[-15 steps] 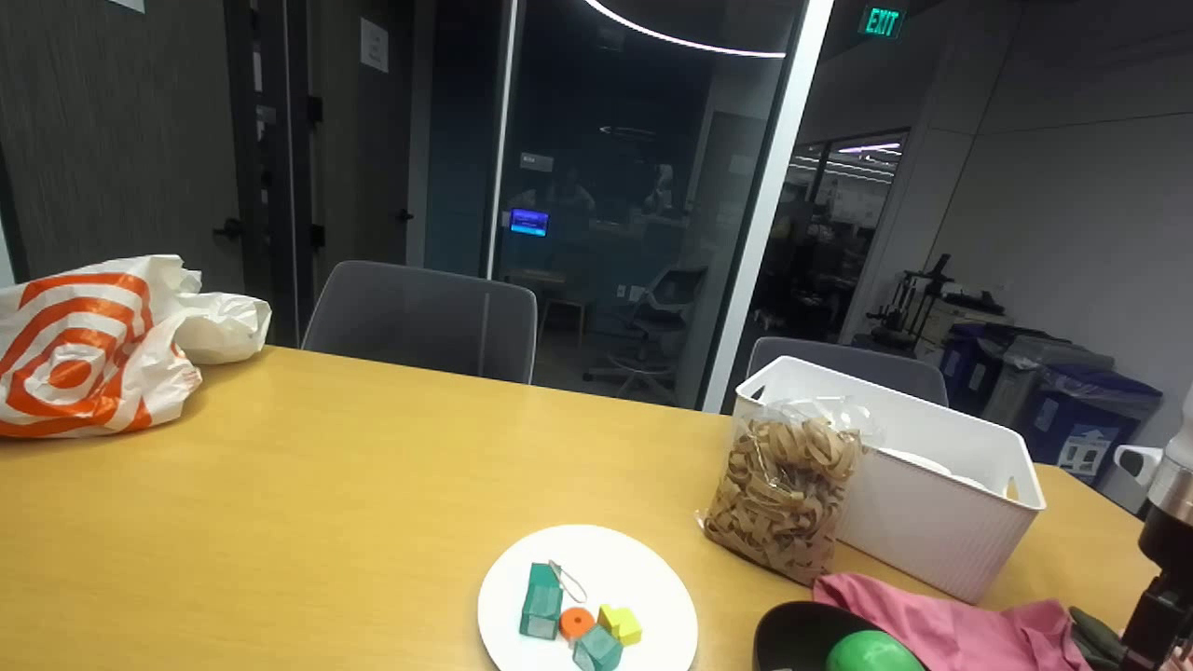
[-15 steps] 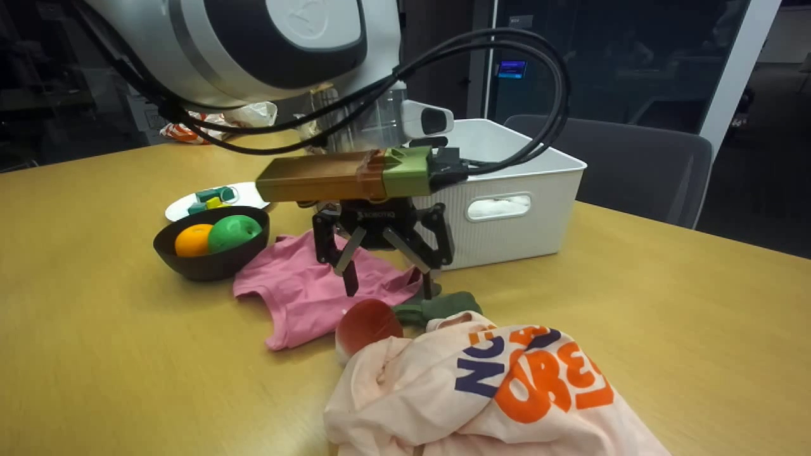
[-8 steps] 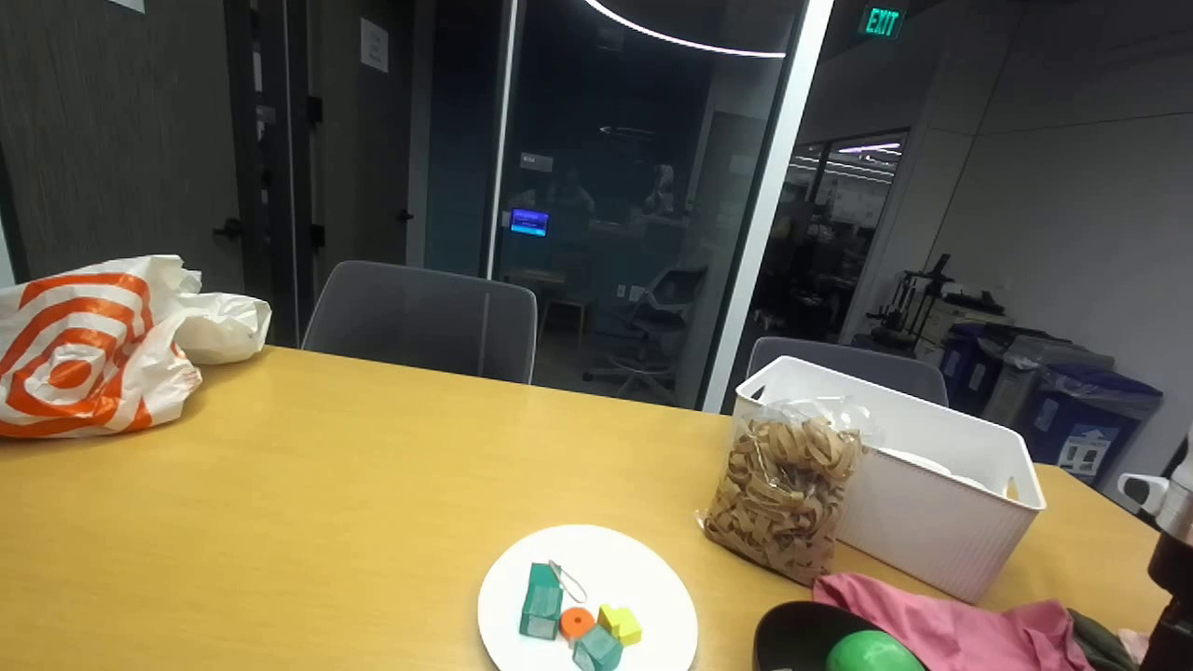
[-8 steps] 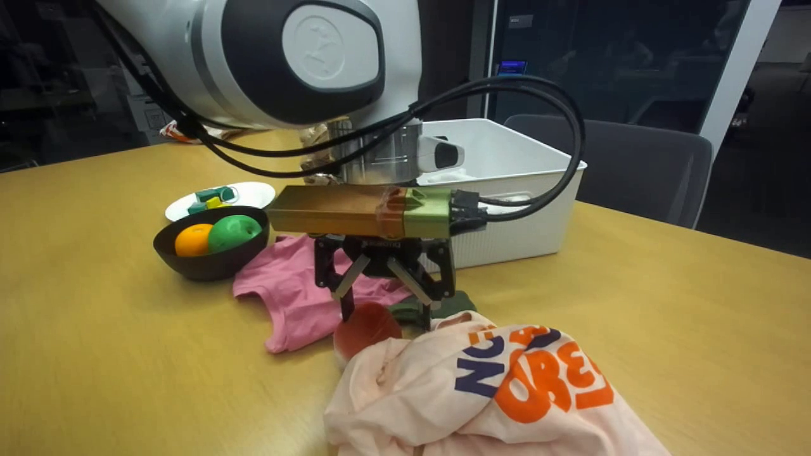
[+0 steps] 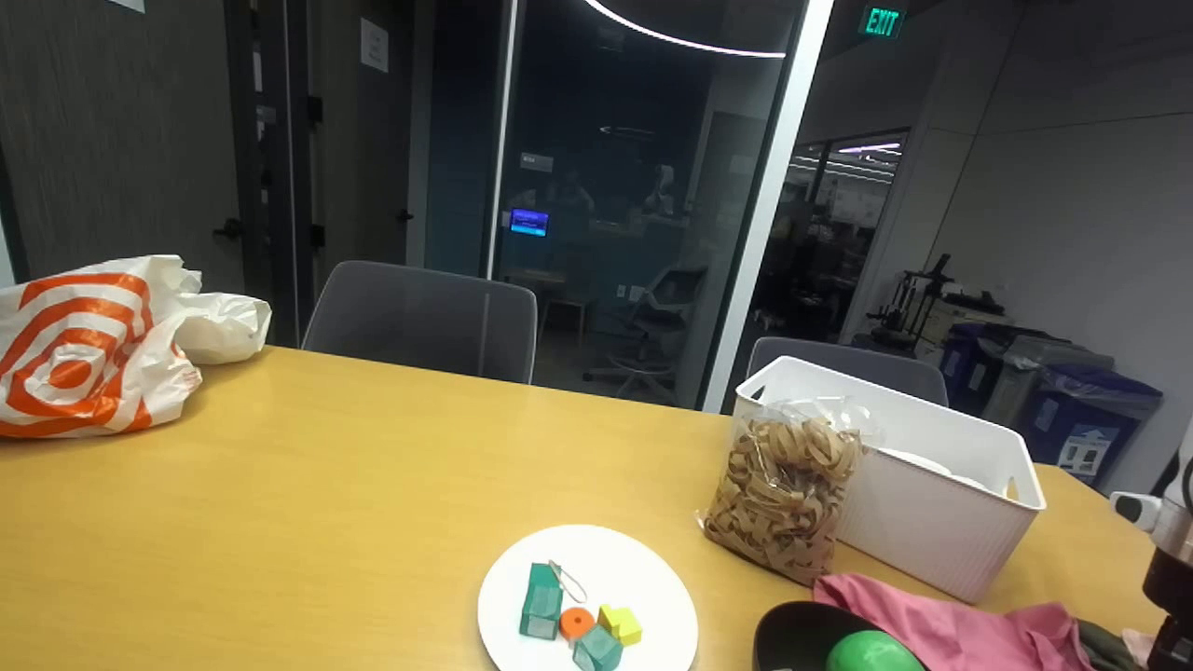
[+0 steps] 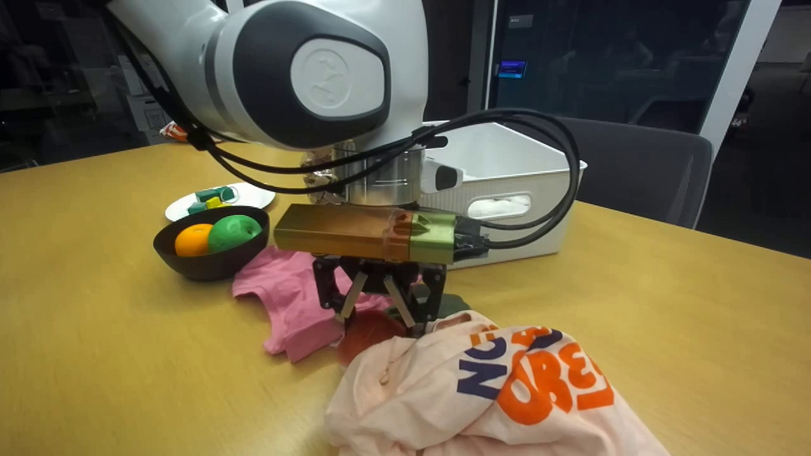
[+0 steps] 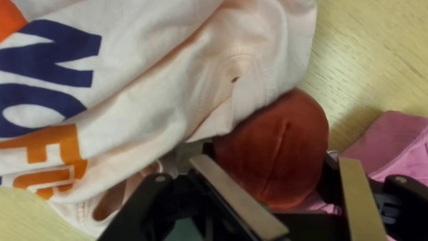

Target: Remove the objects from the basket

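The white basket (image 5: 918, 536) stands on the table in both exterior views, its near end (image 6: 519, 240) behind my gripper. White items (image 5: 923, 460) show inside it; the rest of its inside is hidden. My gripper (image 6: 382, 327) is down at the table outside the basket, pointing down. In the wrist view its fingers stand on either side of a red plush object (image 7: 277, 144) and are closing on it. The object lies on the table, partly under a pale pink printed cloth (image 7: 160, 100).
A pink shirt (image 6: 294, 304) and a dark green soft item (image 6: 453, 305) lie beside the gripper. A black bowl (image 6: 212, 263) with fruit and a white plate (image 5: 508, 643) with small blocks stand nearby. A bag of brown paper strips (image 5: 788, 503) leans by the basket.
My gripper has moved down from above the red plush object to around it, and its fingers have drawn closer together. The pink shirt's near edge has shifted slightly.
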Action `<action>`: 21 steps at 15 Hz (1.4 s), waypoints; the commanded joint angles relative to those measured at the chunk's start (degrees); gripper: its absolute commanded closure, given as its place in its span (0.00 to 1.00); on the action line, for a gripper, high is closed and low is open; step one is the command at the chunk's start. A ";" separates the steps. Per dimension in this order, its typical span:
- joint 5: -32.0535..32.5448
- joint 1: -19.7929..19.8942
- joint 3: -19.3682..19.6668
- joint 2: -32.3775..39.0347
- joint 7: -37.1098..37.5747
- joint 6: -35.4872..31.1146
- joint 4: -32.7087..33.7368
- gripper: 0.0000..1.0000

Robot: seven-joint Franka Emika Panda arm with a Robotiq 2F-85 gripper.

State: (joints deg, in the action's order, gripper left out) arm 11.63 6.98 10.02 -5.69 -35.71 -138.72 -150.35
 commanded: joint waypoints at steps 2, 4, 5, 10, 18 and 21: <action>-1.64 -0.13 -0.08 -0.25 -1.50 1.67 1.65 0.69; -3.11 -0.22 0.03 -1.31 -1.85 3.08 2.49 0.84; -4.45 -0.26 0.17 -1.89 -2.34 3.74 2.94 0.90; -10.98 -0.25 0.92 -6.08 -4.60 6.61 5.86 0.92; -2.58 -0.80 -1.60 -13.73 1.61 -7.14 5.74 0.92; 1.32 -0.69 -3.32 -13.42 6.65 -16.06 5.93 0.93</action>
State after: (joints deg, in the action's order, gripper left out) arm 8.97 6.32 8.23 -18.19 -34.04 -147.29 -143.92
